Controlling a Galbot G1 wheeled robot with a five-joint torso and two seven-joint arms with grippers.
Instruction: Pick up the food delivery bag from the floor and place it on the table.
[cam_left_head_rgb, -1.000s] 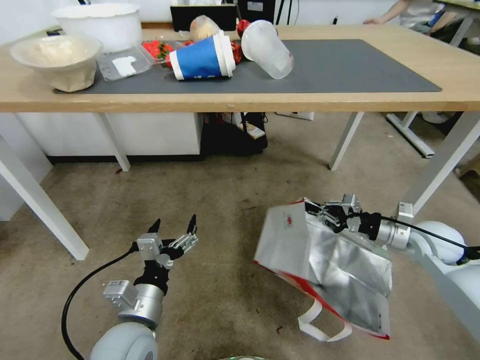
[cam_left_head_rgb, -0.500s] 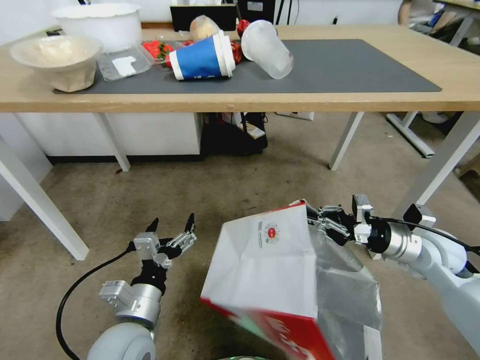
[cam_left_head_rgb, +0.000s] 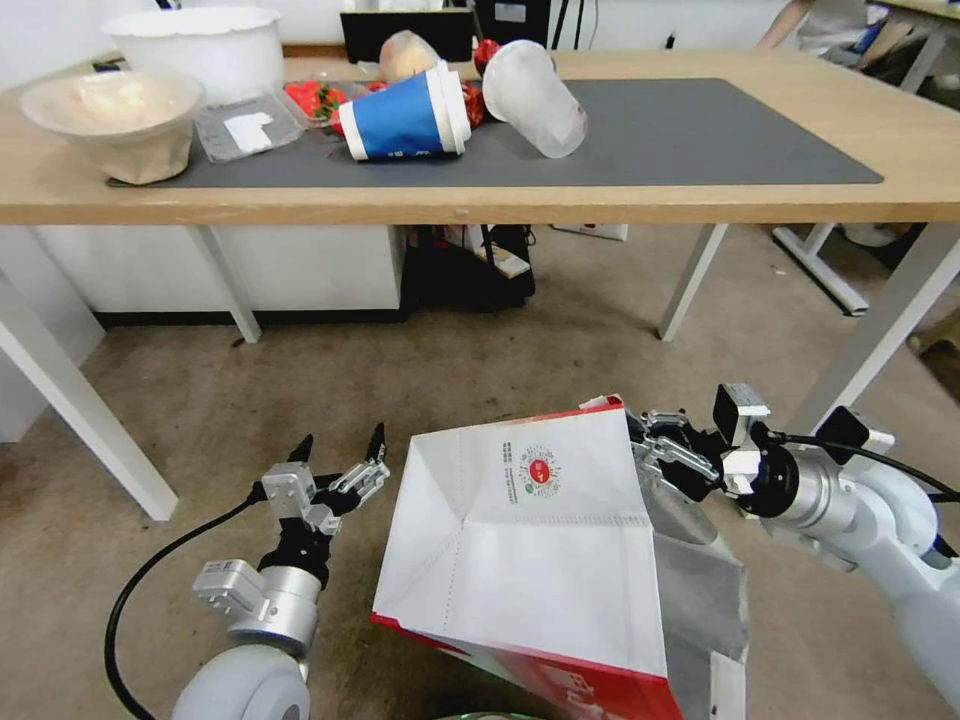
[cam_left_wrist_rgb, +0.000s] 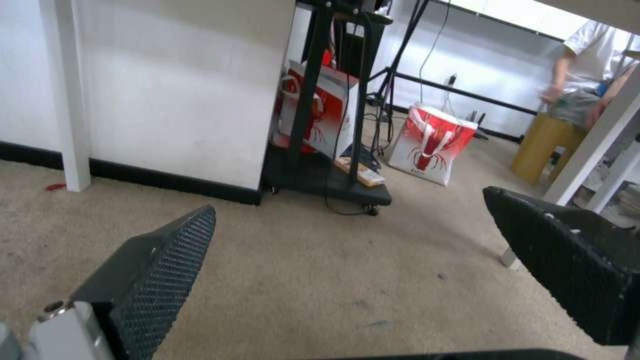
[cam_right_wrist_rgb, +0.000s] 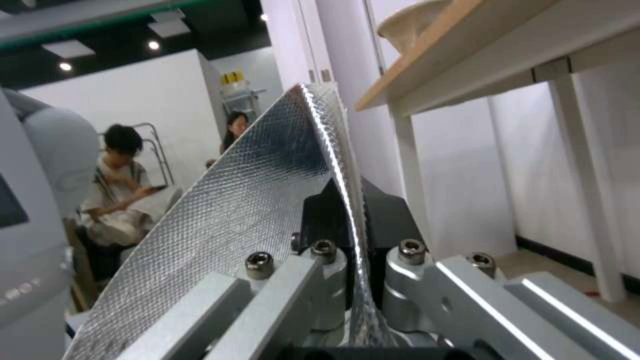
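Note:
The food delivery bag (cam_left_head_rgb: 530, 560), white with a round red logo, red side panel and silver foil lining, hangs tilted above the floor (cam_left_head_rgb: 450, 400) in the head view. My right gripper (cam_left_head_rgb: 640, 445) is shut on the bag's upper foil rim (cam_right_wrist_rgb: 267, 200); the wrist view shows both black pads pinching the foil edge. My left gripper (cam_left_head_rgb: 340, 450) stands open just left of the bag, nothing between its fingers (cam_left_wrist_rgb: 153, 270). The light-wood table (cam_left_head_rgb: 700, 205) with its dark grey mat (cam_left_head_rgb: 700, 135) spans the far side, above the bag.
On the table's left half lie a tipped blue paper cup (cam_left_head_rgb: 405, 110), a tipped clear cup (cam_left_head_rgb: 535, 95), white bowls (cam_left_head_rgb: 120, 115) and a plastic tray (cam_left_head_rgb: 245, 125). White table legs (cam_left_head_rgb: 80, 420) stand left and right (cam_left_head_rgb: 880, 330). A dark cart (cam_left_wrist_rgb: 327, 165) sits under the table.
The right gripper has lifted the bag off the floor and swung it left toward me, so its white face now looms large. The left gripper has drifted slightly higher and stayed open.

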